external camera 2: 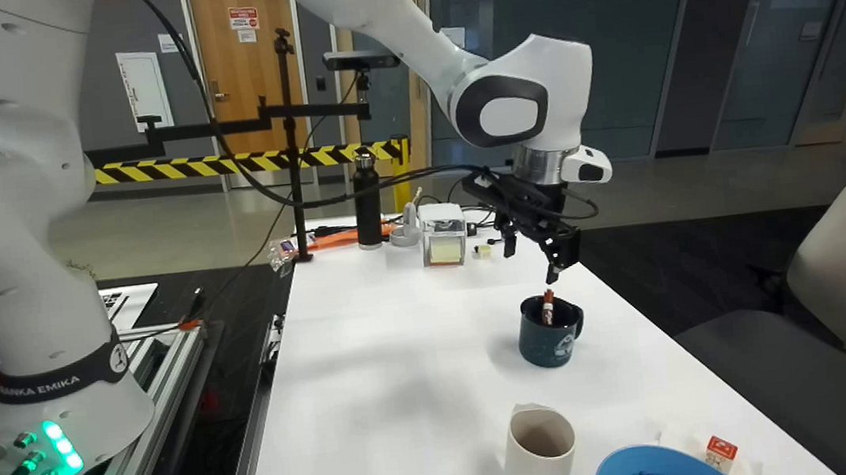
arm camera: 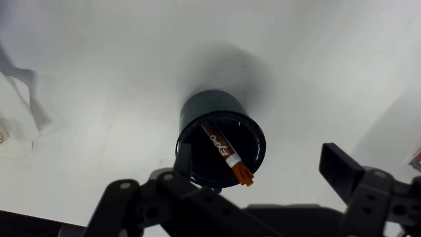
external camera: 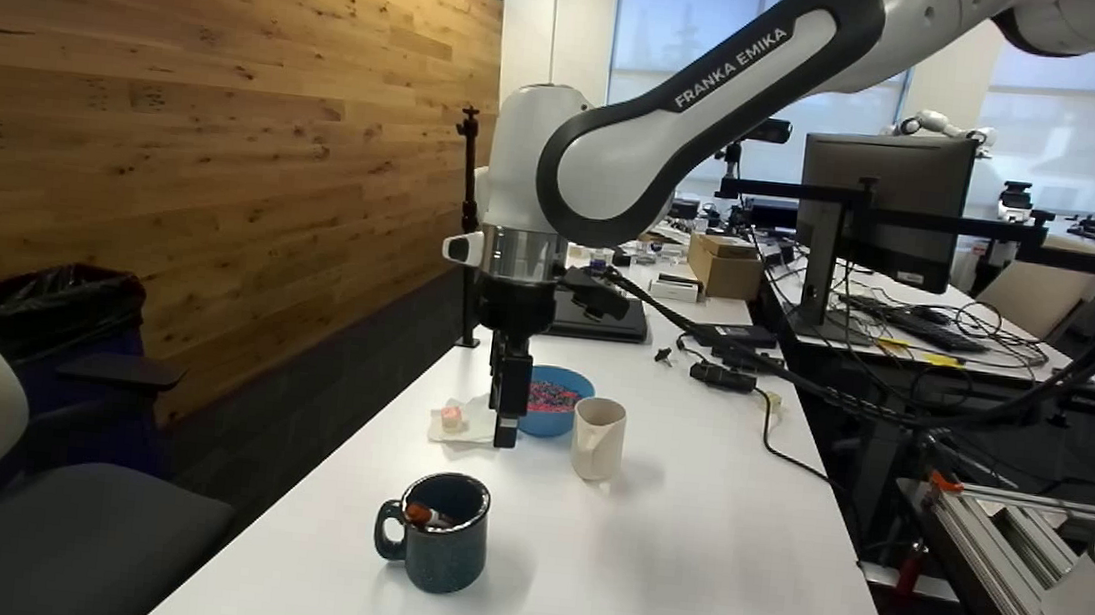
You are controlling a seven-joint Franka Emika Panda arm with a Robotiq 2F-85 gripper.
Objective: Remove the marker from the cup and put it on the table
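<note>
Pen: low end hidden in the mug, in both exterior views
Handle: mostly hidden in the wrist view
Hand: cut off at the bottom there
Bowl: cut off at the bottom in an exterior view

A dark teal mug is standing on the white desk, its shadow falling toward the far side. A marker is leaning inside, the reddish barrel showing white letters, EXPO, the ridged orange cap pointing near and right, across the rim. Nearer, the tool is holding its fingers wide apart, the left one covering a bit of the mug's edge. At left, a creased white sheet is lying under a small pale object; at right, another item is barely showing.
</note>
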